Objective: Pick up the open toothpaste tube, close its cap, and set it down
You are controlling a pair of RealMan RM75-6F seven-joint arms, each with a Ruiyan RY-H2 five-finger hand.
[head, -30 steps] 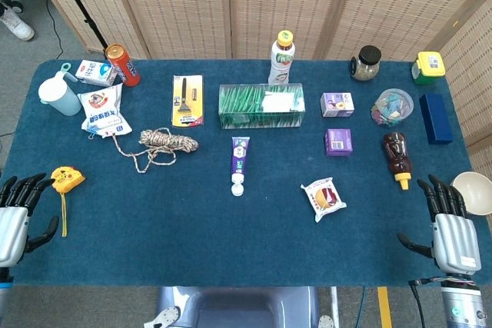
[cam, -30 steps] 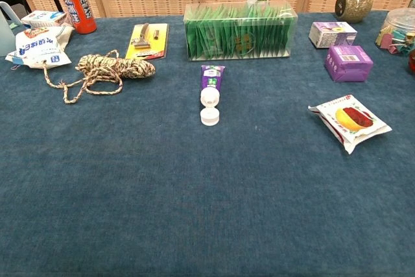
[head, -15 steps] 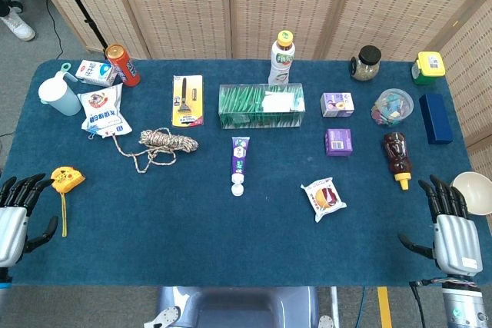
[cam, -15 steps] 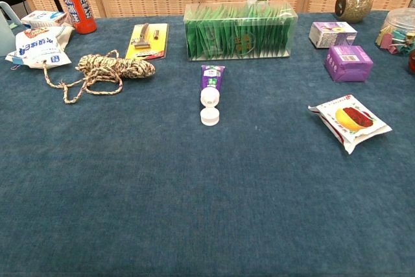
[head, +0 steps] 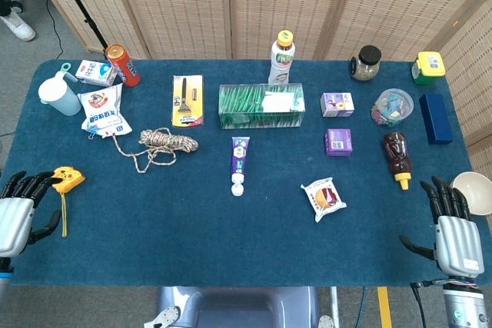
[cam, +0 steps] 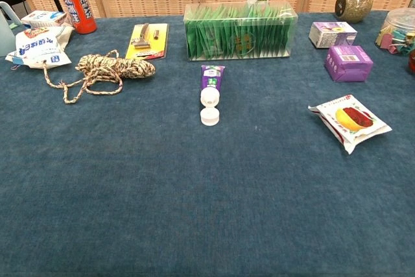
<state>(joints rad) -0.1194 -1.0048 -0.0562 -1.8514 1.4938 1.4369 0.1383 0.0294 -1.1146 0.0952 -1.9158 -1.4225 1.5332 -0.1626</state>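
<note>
— Head view: what differs from a second ago?

— My left hand [head: 17, 213] has slid a little toward the tube [head: 240, 160], and its dark fingers now reach the yellow tape [head: 65, 180]. My right hand [head: 453, 234] has stayed in place near the table's front edge. Both hold nothing, fingers spread apart. The tube has not moved: it lies flat just in front of the green box [head: 261, 105], flipped cap [head: 237, 188] pointing toward me.

— And what does the chest view add?

— Neither hand shows there. It does give the tube [cam: 211, 81] close up, its white cap [cam: 209, 116] hinged open and resting on the cloth [cam: 194, 192]. The head view alone shows my hands and the table's corners.

— Room to move?

— Bare blue cloth runs from the tube to the front edge. The rope [head: 159, 143] lies well to the tube's left, the snack packet [head: 324, 197] to its right, both apart from it. My hands sit at the two front corners, far out on either side of the tube.
</note>
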